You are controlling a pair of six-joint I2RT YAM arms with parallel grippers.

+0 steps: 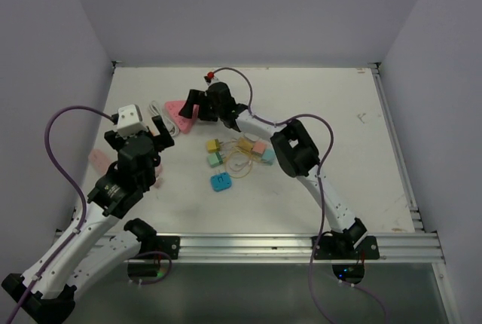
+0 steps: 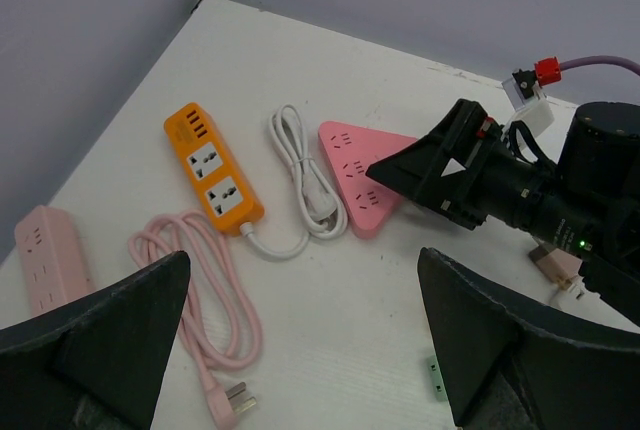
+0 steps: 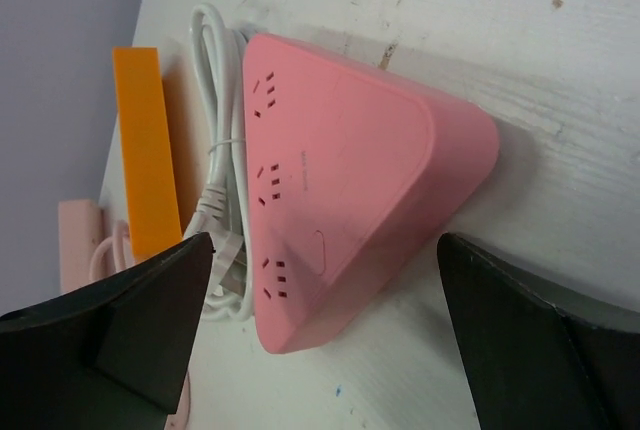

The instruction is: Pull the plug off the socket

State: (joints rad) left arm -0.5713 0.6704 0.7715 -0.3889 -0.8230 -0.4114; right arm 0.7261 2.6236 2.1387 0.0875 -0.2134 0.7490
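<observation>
At 9 o'clock on the table, left gripper hovers with jaws wide apart, holding nothing. Orange power strip and coiled white cable lie just beside the pink triangular socket, which sits at 11 o'clock. I see nothing seated in its visible face. Right gripper hangs over it, jaws spread, empty. Risk as I judge it: closing here grabs the socket body, drags it into the cable, or bumps the left gripper nearby.

Robot lab (walled white table)
</observation>
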